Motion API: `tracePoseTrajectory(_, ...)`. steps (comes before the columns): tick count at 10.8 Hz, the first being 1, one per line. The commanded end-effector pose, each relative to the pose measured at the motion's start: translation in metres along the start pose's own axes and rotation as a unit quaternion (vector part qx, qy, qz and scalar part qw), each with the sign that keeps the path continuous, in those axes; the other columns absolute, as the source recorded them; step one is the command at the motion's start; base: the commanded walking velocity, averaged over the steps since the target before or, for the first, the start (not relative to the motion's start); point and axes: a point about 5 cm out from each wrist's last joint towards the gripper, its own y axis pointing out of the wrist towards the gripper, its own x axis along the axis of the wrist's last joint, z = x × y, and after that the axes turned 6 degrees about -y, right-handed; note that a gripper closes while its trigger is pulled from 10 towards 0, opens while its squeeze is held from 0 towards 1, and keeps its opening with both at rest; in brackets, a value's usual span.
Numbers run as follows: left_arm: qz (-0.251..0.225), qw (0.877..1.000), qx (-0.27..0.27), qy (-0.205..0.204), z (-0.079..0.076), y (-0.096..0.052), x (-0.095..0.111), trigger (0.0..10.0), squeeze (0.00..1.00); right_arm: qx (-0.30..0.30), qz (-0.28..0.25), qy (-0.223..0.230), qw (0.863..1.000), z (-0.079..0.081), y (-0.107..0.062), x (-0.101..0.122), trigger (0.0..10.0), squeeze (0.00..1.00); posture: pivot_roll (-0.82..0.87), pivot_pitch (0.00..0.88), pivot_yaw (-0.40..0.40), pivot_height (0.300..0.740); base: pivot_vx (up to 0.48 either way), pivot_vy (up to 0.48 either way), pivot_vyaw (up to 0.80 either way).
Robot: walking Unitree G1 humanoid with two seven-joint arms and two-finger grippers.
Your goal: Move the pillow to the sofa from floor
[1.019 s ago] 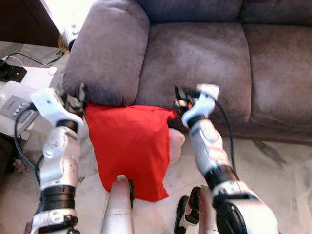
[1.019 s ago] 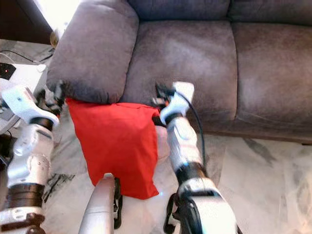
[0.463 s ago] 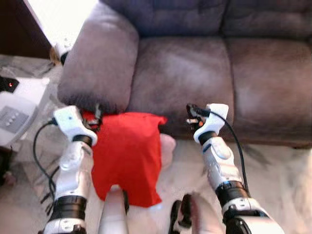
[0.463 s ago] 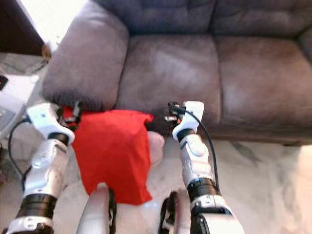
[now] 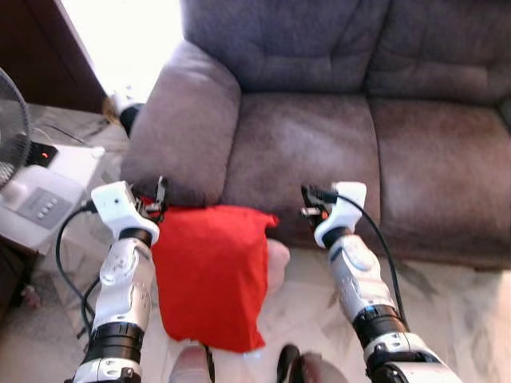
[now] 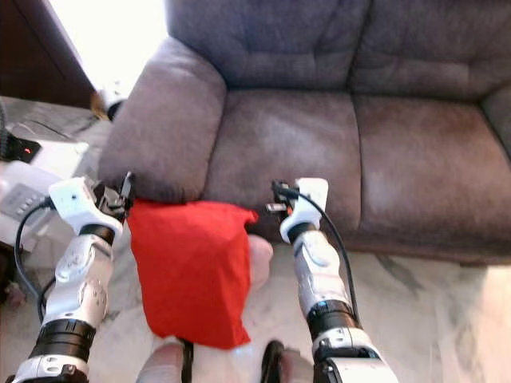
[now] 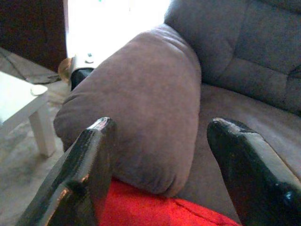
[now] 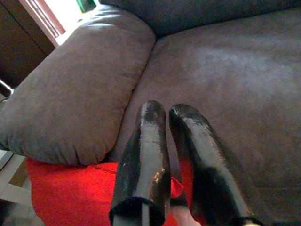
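Observation:
A red pillow [image 5: 209,275] stands on edge on the marble floor, leaning against the front of the grey sofa [image 5: 319,136] just below its left armrest [image 5: 184,120]. A pale inner cushion peeks out at its right side. My left gripper [image 5: 156,199] sits at the pillow's top left corner, under the armrest; in the left wrist view the left gripper [image 7: 162,127] is open wide, with red cloth low between the fingers. My right gripper [image 5: 306,202] hovers in front of the seat edge, a little right of the pillow's top right corner, with its fingers [image 8: 150,141] together and nothing between them.
At the left stand a white low table [image 5: 68,163], a grey device with buttons [image 5: 36,203], a fan [image 5: 9,120] and black cables [image 5: 64,255]. The sofa seat [image 5: 303,144] is bare. Marble floor [image 5: 455,295] lies open at the right.
The camera has tilted up, showing more of the sofa back. My right gripper has come off the pillow's top right corner and now stands apart from it. The pillow stays against the sofa front.

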Motion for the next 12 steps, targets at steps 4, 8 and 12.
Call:
tracePoseTrajectory(4, 0.035, 0.999, 0.027, 0.025, 0.022, -0.01, -0.02, 10.0, 0.0, -0.011, 0.04, -0.017, 0.999, -0.005, -0.008, -0.019, 10.0, 0.0, 0.15, 0.196, -0.023, 0.74, 0.0, 0.0, 0.0)
tracePoseTrajectory(8, 0.052, 0.997, 0.038, 0.03, 0.03, -0.014, -0.031, 10.0, 0.0, -0.017, 0.055, -0.005, 0.998, -0.007, -0.01, -0.027, 10.0, 0.0, 0.14, 0.177, -0.025, 0.74, 0.0, 0.0, 0.0)
tracePoseTrajectory(12, 0.13, 0.989, 0.053, 0.05, 0.042, -0.03, -0.064, 10.0, 0.0, -0.05, 0.175, 0.01, 0.983, -0.015, -0.044, -0.083, 10.0, 0.0, 0.14, 0.148, -0.018, 0.74, 0.0, 0.0, 0.0)
